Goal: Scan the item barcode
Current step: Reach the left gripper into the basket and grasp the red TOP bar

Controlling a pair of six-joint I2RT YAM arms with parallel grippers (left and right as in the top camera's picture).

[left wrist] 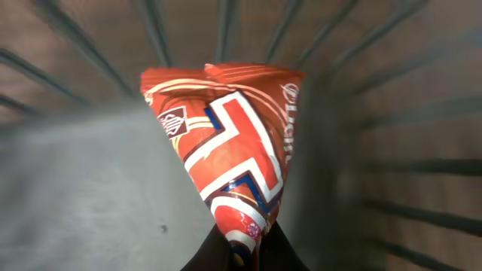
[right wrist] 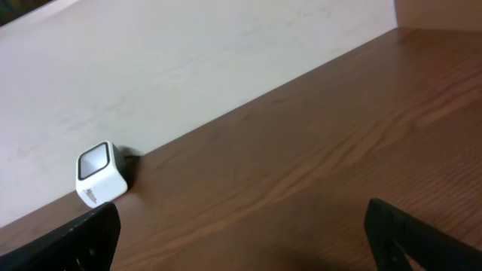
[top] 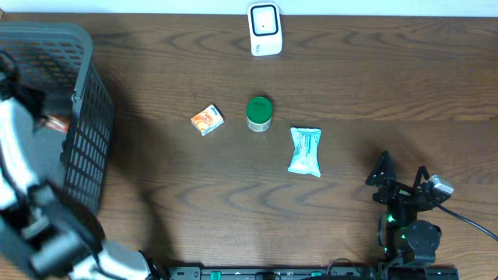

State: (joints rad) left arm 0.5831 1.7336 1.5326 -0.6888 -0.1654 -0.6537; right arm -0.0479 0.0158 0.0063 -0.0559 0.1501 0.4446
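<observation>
High in the basket (top: 84, 101), left hand (left wrist: 242, 252) clamps red packet (left wrist: 233, 143), right hand (top: 402, 177) spread.

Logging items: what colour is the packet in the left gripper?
The packet is orange-red with white and blue stripes, clearest in the left wrist view.

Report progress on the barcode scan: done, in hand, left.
Done: left end effector is shut on the red snack packet inside the basket. In hand: that grip, packet not yet lifted out. Left: carry it to the scanner and show its barcode. Right end effector is open.
</observation>
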